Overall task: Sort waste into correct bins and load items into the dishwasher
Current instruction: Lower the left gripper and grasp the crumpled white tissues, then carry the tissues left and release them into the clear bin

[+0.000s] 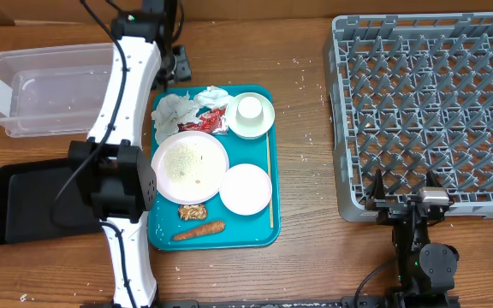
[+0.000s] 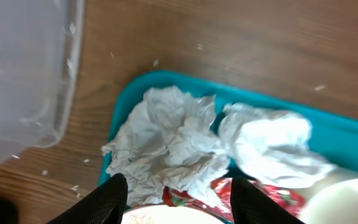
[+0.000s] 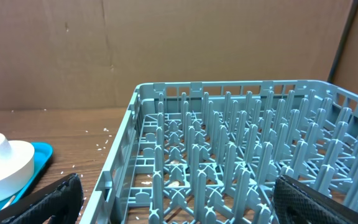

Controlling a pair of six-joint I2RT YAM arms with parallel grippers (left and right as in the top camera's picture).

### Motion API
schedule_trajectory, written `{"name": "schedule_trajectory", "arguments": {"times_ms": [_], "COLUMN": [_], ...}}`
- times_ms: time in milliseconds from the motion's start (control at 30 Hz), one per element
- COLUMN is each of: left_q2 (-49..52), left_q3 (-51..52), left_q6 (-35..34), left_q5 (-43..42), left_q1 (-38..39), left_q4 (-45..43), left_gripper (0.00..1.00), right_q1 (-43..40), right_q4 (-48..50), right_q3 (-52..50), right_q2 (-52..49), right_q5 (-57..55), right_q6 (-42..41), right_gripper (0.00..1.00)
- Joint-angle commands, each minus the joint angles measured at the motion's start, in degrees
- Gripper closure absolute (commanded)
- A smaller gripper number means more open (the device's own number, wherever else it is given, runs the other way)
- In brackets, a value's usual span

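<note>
In the overhead view, the crumpled white napkin (image 1: 175,111) lies bunched in the upper left corner of the teal tray (image 1: 259,233). The red wrapper (image 1: 212,122) touches its right side.

In the left wrist view, the left gripper (image 2: 179,199) is spread wide at the lower edge. Nothing is held.

In the right wrist view, the right gripper (image 3: 179,208) is also spread wide and empty, facing the grey dish rack (image 3: 241,162).

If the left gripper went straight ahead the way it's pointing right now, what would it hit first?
Most likely the crumpled white napkin on the teal plastic tray. It sits squarely ahead of the open left gripper. The red wrapper peeks out beside it, but depth is hard to judge.
</note>
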State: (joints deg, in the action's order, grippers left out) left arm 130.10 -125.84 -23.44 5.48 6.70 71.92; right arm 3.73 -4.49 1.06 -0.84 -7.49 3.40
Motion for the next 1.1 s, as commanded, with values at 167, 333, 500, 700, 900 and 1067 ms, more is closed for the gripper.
{"name": "schedule_trajectory", "arguments": {"times_ms": [167,333,500,700,900,1067], "left_q2": [-0.09,-0.09,-0.09,-0.09,-0.15,-1.62], "left_q3": [13.77,18.62,20.76,20.79,20.24,11.56], "left_q6": [0.66,0.72,0.72,0.70,0.76,0.74], "left_q5": [-1.07,-1.03,-0.96,-0.83,-0.76,2.67], "left_q1": [-0.35,-0.35,-0.35,-0.37,-0.37,-0.35], "left_q4": [-7.80,-12.26,-16.00,-18.23,-16.31,-10.03], "left_gripper": [0.45,0.45,0.46,0.83,0.96,0.96], "right_q1": [-0.31,-0.31,-0.31,-0.31,-0.31,-0.31], "right_q4": [0.31,0.31,0.31,0.31,0.31,0.31], "right_q3": [-0.59,-0.59,-0.59,-0.59,-0.59,-0.59], "right_q2": [0.68,0.68,0.68,0.68,0.68,0.68], "right_q5": [0.07,0.07,0.07,0.07,0.07,0.07], "right_q6": [-0.20,-0.20,-0.20,-0.20,-0.20,-0.20], "right_gripper": [0.00,0.00,0.00,0.00,0.00,0.00]}}
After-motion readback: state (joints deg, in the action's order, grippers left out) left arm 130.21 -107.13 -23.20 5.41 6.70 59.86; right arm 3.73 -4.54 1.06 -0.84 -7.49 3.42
